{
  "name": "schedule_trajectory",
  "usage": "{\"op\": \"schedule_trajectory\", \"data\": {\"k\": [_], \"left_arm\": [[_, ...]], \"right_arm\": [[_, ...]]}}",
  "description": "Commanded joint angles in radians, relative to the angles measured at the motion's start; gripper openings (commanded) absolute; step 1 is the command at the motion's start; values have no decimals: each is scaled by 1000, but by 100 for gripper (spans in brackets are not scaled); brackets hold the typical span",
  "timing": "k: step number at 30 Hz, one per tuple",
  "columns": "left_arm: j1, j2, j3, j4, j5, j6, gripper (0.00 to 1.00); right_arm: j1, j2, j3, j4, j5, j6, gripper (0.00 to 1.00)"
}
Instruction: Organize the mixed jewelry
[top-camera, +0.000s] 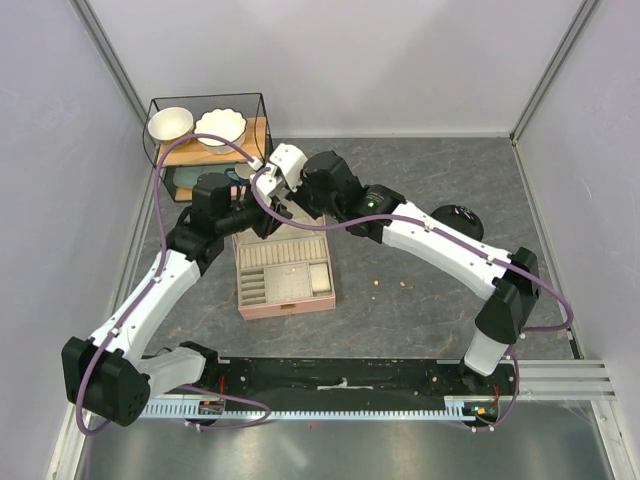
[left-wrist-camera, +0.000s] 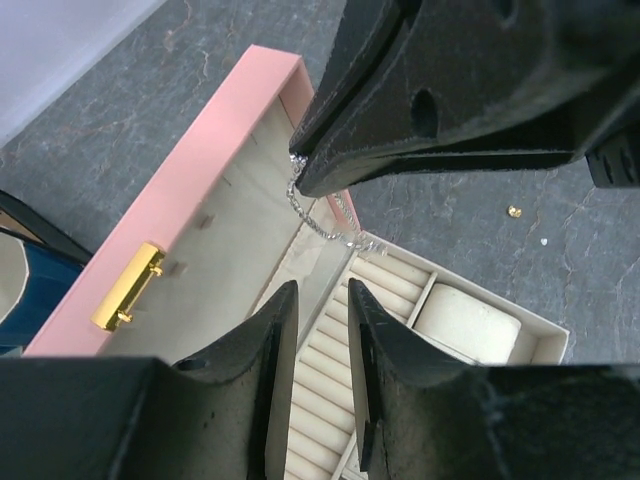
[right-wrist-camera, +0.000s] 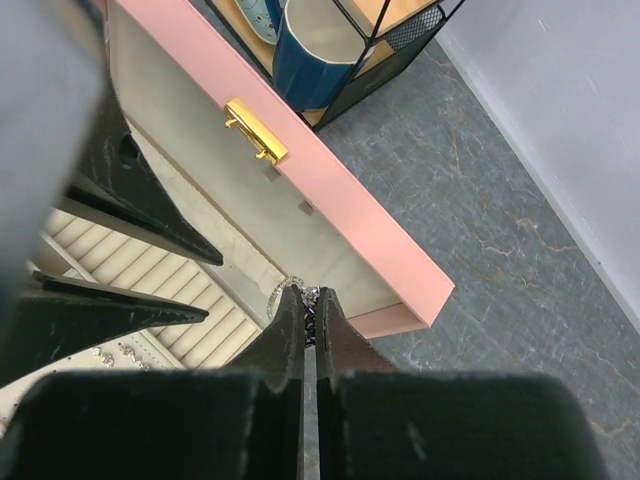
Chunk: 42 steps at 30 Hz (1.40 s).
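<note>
My right gripper is shut on a thin silvery chain and holds it over the open pink box, near the hinge between lid and tray. In the left wrist view the chain dangles from the right fingertips in front of the lid. My left gripper is open and empty, just beside the chain, above the ring rolls. From above, both grippers meet at the box's far edge. Tiny gold beads lie on the table right of the box.
A black wire rack with two white bowls and a blue cup stands just behind the box. A black round disc stand sits at the right under the right arm. The lid bears a gold clasp.
</note>
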Motion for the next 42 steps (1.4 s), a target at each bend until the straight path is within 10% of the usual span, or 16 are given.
{"op": "schedule_trajectory", "data": {"k": [1,42], "left_arm": [[-3,2,7,141,38,-57,34],[-32,108,-42,322,60,-126,32]], "right_arm": [[6,-28,14,-36,-36,-12,0],[10,-34,29,-38,-65,8,0]]}}
